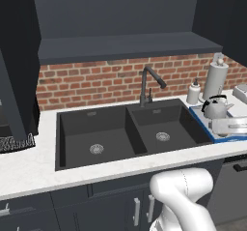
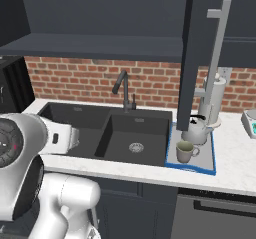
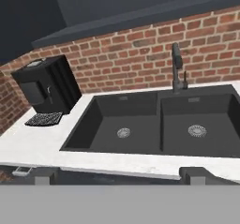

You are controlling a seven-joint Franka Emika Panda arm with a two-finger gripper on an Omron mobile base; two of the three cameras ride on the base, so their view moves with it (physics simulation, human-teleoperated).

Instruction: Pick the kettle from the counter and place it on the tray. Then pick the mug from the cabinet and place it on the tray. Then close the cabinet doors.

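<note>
Robot arm (image 1: 185,196), white and round, sits closest, low at 5 o'clock in the left base view. In the hand view the gripper (image 3: 120,175) is at 6 o'clock. Its two dark fingertips (image 3: 41,175) stand far apart, with just the counter edge showing between them. They are not pinching anything.

The hand looks down at the black double sink (image 3: 159,120) set in the white counter (image 3: 37,143). A dark tap (image 3: 177,68) stands behind the sink at 1 o'clock. A black coffee machine (image 3: 44,85) stands on the counter at 9 o'clock, in front of the red brick wall (image 3: 140,49).

In the right base view the tray (image 2: 190,169), grey with a blue rim, lies on the counter just beside the sink, at 4 o'clock. The kettle (image 2: 196,131) stands upright on the far part of the tray. The mug (image 2: 185,151) stands on the near part, just in front of the kettle, with its open top up.

Behind the tray is a tall white paper-towel roll (image 1: 215,79), and a small white soap bottle (image 1: 194,92) is just beside it toward the tap.

Up high, the dark cabinet (image 1: 125,17) is open, and its shelf (image 1: 130,46) shows. One of the cabinet doors (image 2: 200,53) swings out over the tray at 1 o'clock, with its long silver handle (image 2: 216,58) facing us.
</note>
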